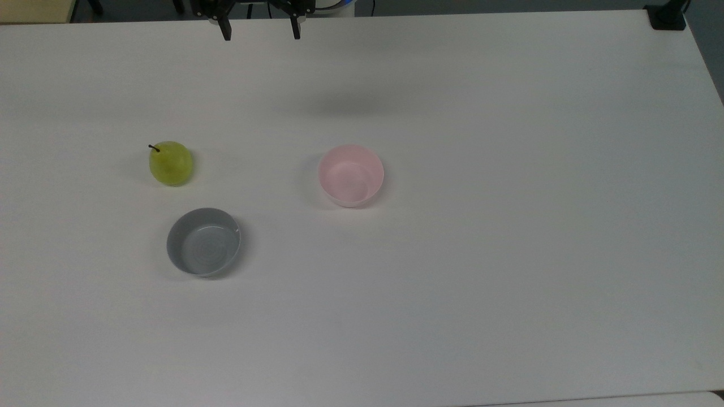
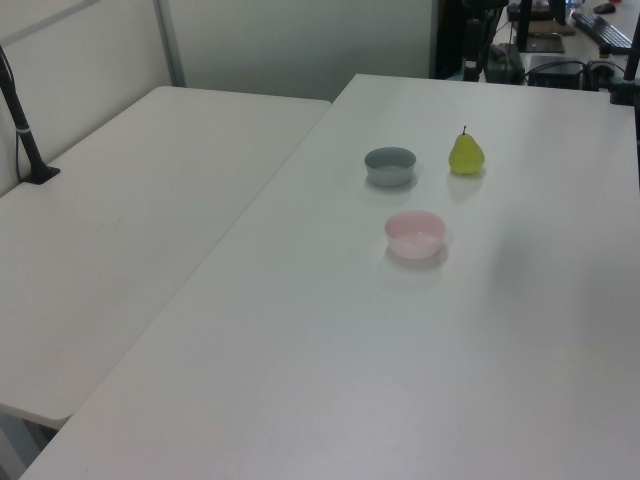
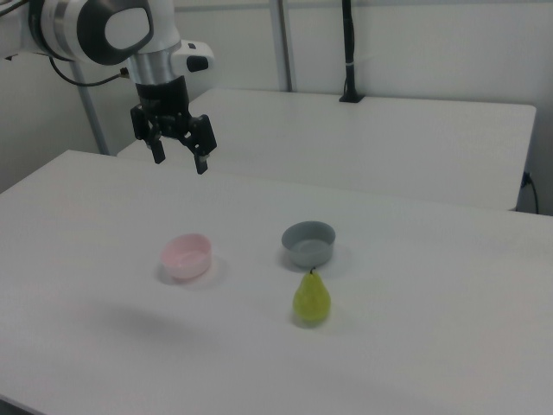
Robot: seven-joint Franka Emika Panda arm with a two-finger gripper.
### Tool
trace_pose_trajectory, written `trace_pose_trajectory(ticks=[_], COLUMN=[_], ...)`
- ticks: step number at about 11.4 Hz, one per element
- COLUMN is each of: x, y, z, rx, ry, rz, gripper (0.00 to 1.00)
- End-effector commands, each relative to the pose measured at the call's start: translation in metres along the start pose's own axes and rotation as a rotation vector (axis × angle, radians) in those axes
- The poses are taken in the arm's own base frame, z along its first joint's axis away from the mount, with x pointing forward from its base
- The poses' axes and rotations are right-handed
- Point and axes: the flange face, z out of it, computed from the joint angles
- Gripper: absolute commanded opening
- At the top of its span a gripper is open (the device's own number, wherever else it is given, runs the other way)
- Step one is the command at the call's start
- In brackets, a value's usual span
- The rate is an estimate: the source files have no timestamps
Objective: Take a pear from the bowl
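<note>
The yellow-green pear [image 1: 171, 163] stands upright on the white table [image 1: 509, 226], outside both bowls; it also appears as the pear [image 2: 466, 154] and the pear [image 3: 311, 298]. The pale pink bowl [image 1: 350, 175] is empty, also the pink bowl [image 2: 415, 234] and the pink bowl [image 3: 187, 256]. My gripper [image 1: 260, 31] hangs high over the table's far edge at the top view's top, open with nothing between its fingers. In the right view the gripper [image 3: 179, 159] is well above and in front of the pink bowl.
A wider grey bowl [image 1: 203, 242] sits empty near the pear, also the grey bowl [image 3: 308, 243]. A second white table [image 2: 130, 220] adjoins on the left view's left, with a black post [image 2: 22, 120] on it.
</note>
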Motion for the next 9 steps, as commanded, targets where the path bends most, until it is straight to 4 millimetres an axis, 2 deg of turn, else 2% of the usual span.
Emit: trace_pose_trajectory(ticks=[1,9], x=[-0.0017,-0.0016], y=[-0.0022,-0.0038], z=[-0.0043,-0.0036], rx=[0.012,0.012], ry=[0.023,0.023], rz=[0.008,-0.033], gripper=[1.00,1.00])
